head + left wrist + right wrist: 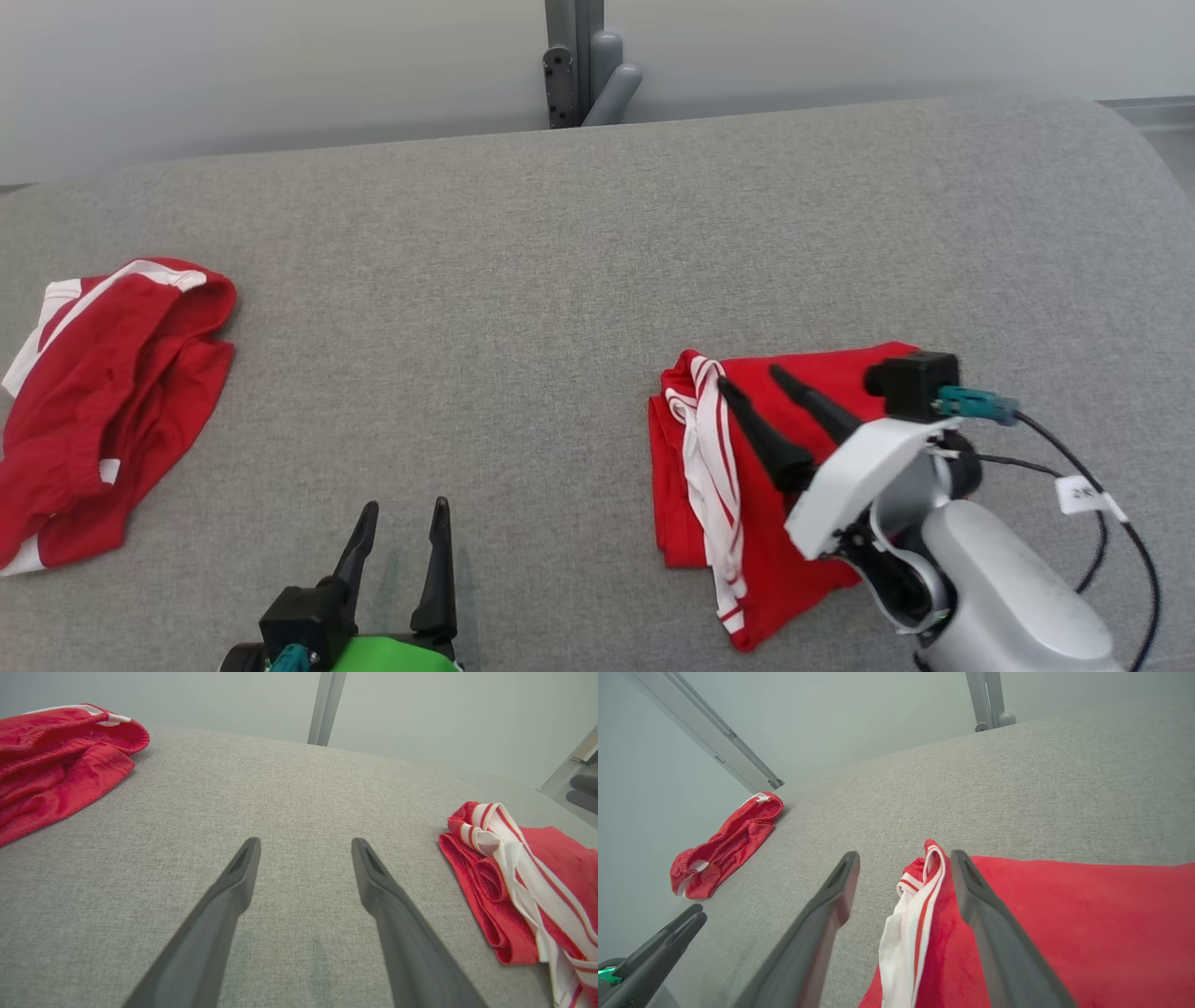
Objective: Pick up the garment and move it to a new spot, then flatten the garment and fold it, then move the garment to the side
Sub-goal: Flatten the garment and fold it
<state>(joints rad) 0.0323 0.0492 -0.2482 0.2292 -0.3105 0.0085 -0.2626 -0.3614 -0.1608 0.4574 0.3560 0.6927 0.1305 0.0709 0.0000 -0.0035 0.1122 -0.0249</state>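
Since the folded garment (pixel 761 551) lies aside, you're finishing.
Left gripper (pixel 405 505), right gripper (pixel 750 377): fingers wide, empty; lift the right clear.

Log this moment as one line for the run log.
right hand: open over folded red garment | left hand: open, empty | crumpled red garment: left on grey surface

Illegible marks on cable tag (pixel 1083 495)

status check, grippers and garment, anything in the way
Both open: left gripper over the table, right gripper above the folded garment, holding nothing. It lies at the table's right. Nothing blocking; crumpled red garment far left.
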